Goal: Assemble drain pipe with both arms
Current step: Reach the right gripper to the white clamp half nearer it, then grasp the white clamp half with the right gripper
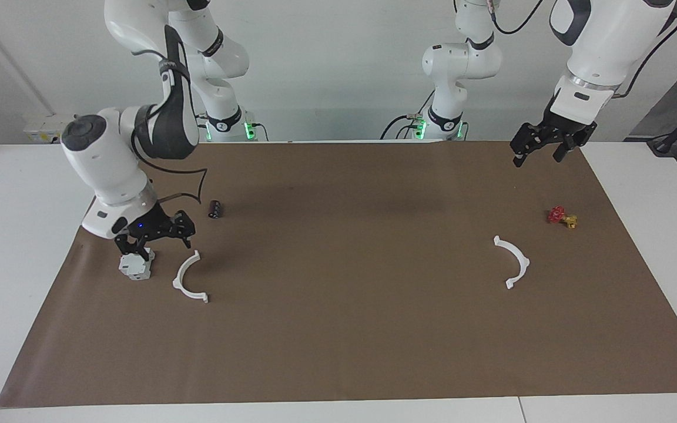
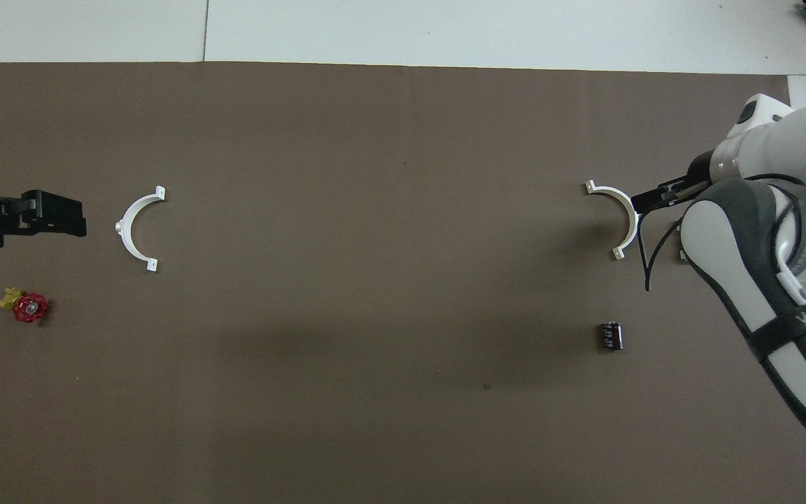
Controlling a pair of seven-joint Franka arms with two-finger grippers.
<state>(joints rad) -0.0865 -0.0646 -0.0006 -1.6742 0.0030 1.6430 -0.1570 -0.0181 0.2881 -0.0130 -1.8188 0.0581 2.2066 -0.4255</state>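
The assembly has not begun, judging by how things lie: the two halves of the drain pipe rest well apart on the brown-papered table (image 1: 338,352), neither one held, so both must be picked up, brought together and joined.

The right hand (image 1: 153,235) hangs low just beside one half-ring (image 1: 188,279) and near a grey-white boxy block (image 1: 134,265); its fingers look spread and grip nothing. A small black ribbed cylinder (image 1: 214,208) lies near it.

The left hand (image 1: 544,144) hovers high, well above and apart from the other half-ring (image 1: 515,261), fingers parted and empty. A red-and-yellow valve piece (image 1: 562,216) sits off to one side of that hand.

Each half is a thin, flat arc of smooth white plastic with small square tabs at its ends; the paper is matte and plain.
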